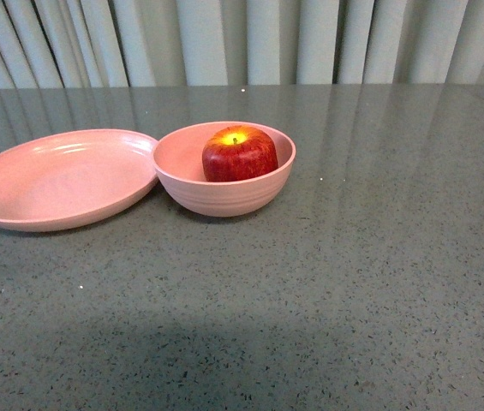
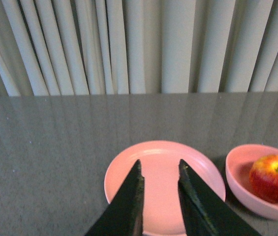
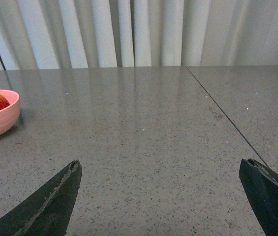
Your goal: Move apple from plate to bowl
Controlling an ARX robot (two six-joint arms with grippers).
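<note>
Arms absent from front view; only finger blades show in wrist views. Apple (image 1: 240,154) sits in bowl (image 1: 224,199), lower half hidden by near rim, red with dark streaks, yellow patch round stem. Plate (image 1: 53,184) bare, at bowl's 9 o'clock, rims touching or nearly. Left gripper (image 2: 159,168) narrowly parted, holding nothing. Right gripper (image 3: 161,167) wide apart, empty.

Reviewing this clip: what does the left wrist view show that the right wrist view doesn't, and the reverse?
Only the left wrist view shows the wide shallow pink plate, bare, beneath the left gripper with its jaws narrowly apart. Only the right wrist view shows the right gripper, jaws spread wide, and a thin dark seam across the grey speckled tabletop. Both show the deep pink bowl holding the red apple.
</note>
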